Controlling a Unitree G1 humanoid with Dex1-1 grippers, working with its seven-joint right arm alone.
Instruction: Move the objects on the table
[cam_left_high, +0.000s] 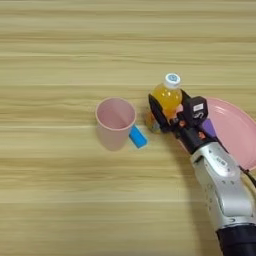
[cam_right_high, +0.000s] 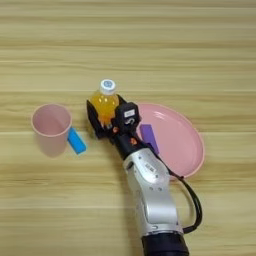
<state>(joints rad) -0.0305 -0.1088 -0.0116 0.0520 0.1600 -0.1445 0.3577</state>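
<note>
Gripping bottle (cam_right_high: 105, 103) w/ my gripper (cam_right_high: 106, 121), fingers closed on its body; bottle upright on table (cam_right_high: 125, 45), just left of plate (cam_right_high: 185, 137). Purple block (cam_right_high: 148, 137) lies flat on plate. Pink cup (cam_right_high: 50, 129) & blue block (cam_right_high: 76, 140) to left, touching.

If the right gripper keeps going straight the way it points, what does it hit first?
The bottle: it already stands between the right gripper's two black fingers. Beyond it, only bare table shows.
</note>
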